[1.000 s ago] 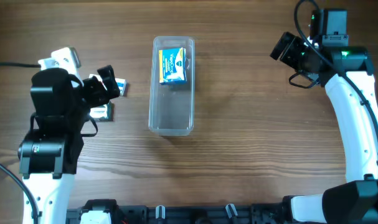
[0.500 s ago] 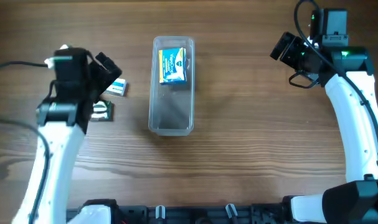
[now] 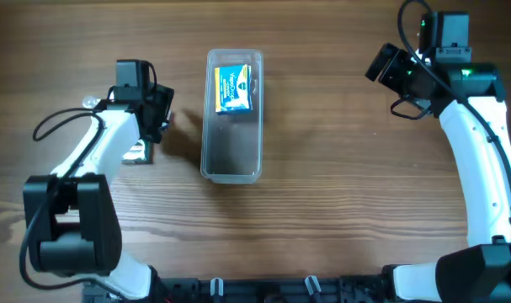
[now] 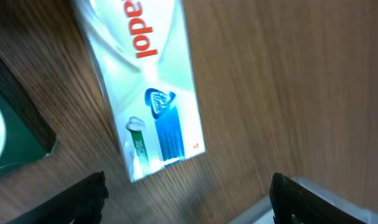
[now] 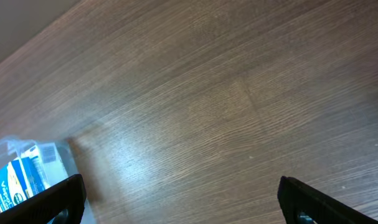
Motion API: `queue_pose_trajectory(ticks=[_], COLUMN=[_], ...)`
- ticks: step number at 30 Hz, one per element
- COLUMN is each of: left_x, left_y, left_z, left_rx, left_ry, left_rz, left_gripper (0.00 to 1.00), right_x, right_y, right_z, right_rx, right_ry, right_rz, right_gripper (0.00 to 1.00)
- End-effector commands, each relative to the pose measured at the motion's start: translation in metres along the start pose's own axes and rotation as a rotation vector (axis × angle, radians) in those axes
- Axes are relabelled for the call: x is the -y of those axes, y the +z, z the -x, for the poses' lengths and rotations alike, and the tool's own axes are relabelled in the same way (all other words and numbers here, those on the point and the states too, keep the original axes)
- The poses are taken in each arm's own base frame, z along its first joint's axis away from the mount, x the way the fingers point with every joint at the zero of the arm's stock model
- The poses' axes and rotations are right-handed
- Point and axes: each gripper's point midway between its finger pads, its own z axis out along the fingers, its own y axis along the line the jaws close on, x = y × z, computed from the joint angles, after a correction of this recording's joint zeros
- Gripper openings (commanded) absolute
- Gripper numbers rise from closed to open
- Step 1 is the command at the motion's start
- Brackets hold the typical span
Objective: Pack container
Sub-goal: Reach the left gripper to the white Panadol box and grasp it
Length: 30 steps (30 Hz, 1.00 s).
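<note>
The clear plastic container (image 3: 232, 151) lies lengthwise at the table's middle, with a blue and yellow box (image 3: 234, 88) in its far end. My left gripper (image 3: 159, 111) is open just left of the container, low over a white box with red lettering (image 4: 152, 93). That box lies flat on the wood between and ahead of the fingers (image 4: 189, 202), which do not touch it. A corner of the container (image 4: 301, 198) shows by the right finger. My right gripper (image 3: 384, 65) is open and empty at the far right, well away from the container (image 5: 14, 158).
A dark green box (image 3: 137, 152) lies under the left arm, also showing at the left edge of the left wrist view (image 4: 11, 124). Bare wood lies between the container and the right arm (image 3: 482, 126).
My left arm has come down lower, bringing its gripper over the white box by the container. The right arm has not moved.
</note>
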Motion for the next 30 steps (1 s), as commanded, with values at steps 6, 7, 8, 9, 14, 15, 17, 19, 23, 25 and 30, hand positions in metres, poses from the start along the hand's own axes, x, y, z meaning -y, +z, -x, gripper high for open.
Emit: queue_pose_trajectory(ticks=[6,7,8,9,14,15,17,19,23,25,30], left_x=[-0.018,-0.021,-0.023,-0.025,-0.034,-0.035,-0.04,-0.045,-0.055,-0.063,-0.056], left_y=[0.023,0.025,0.026,0.027,0.038,0.039,0.045,0.049,0.048,0.046,0.047], left_z=[0.015,0.019,0.021,0.023,0.023,0.022,0.014,0.007,0.0,-0.008,-0.007], left_rx=[0.016,0.018,0.02,0.021,0.007,-0.001,-0.039,-0.075,-0.103,-0.137,-0.133], left_ry=[-0.172,-0.181,-0.188,-0.194,-0.205,-0.206,-0.207,-0.21,-0.205,-0.207,-0.16], left_rz=[0.061,0.068,0.074,0.077,0.106,0.109,0.128,0.144,0.186,0.219,0.189], left_gripper=[0.82,0.81,0.81,0.81,0.72,0.7,0.68,0.68,0.67,0.67,0.65], right_x=[-0.001,-0.001,-0.001,-0.001,-0.001,-0.001,-0.001,-0.001,-0.001,-0.001,-0.001], right_y=[0.004,0.004,0.004,0.004,0.004,0.004,0.004,0.004,0.004,0.004,0.004], right_z=[-0.003,-0.003,-0.003,-0.003,-0.003,-0.003,-0.003,-0.003,-0.003,-0.003,-0.003], right_rx=[-0.017,-0.017,-0.017,-0.017,-0.017,-0.017,-0.017,-0.017,-0.017,-0.017,-0.017], right_ry=[0.0,-0.001,-0.001,0.0,-0.001,-0.001,-0.001,-0.001,0.0,0.0,-0.001], right_rz=[0.006,0.006,0.006,0.006,0.006,0.006,0.006,0.006,0.006,0.006,0.006], right_gripper=[1.0,1.0,1.0,1.0,1.0,1.0,1.0,1.0,1.0,1.0,1.0])
